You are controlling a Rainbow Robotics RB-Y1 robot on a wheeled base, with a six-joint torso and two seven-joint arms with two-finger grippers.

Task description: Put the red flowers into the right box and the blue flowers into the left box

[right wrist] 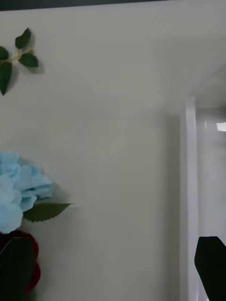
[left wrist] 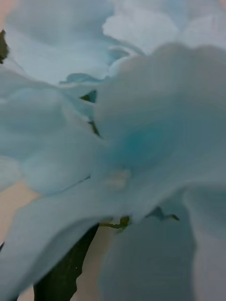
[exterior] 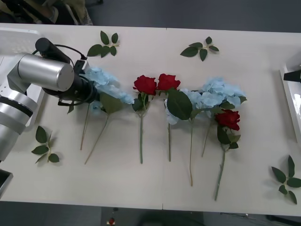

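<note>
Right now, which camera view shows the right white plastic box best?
The right wrist view: the right white translucent plastic box shows its long raised rim and part of its inside. The front view catches just its edge at the table's right side. The left wrist view has pale blue petals.

We seem to face a lab bench: a plain white table [exterior: 141, 188] with fake flowers [exterior: 146, 84] in a neat row.

Even light; petals perhaps blurred
</note>
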